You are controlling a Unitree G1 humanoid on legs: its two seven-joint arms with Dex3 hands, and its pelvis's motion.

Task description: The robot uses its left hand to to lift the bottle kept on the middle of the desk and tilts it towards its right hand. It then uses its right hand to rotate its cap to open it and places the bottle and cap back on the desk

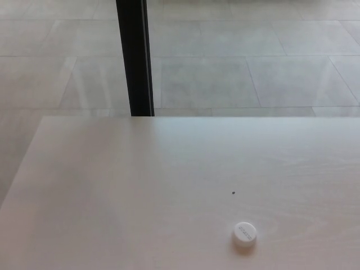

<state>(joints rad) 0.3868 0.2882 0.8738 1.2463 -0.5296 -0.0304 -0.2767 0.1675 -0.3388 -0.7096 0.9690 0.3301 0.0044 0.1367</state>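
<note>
A small white round cap [244, 233] lies flat on the pale wooden desk [140, 191], near the front edge of the picture and right of centre. No bottle shows anywhere in the head view. Neither of my hands nor any part of my arms is in the picture.
A tiny dark speck [233, 192] sits on the desk a little behind the cap. Beyond the desk's far edge is a grey tiled floor [253, 67], and a black upright post [135, 56] stands behind the desk left of centre.
</note>
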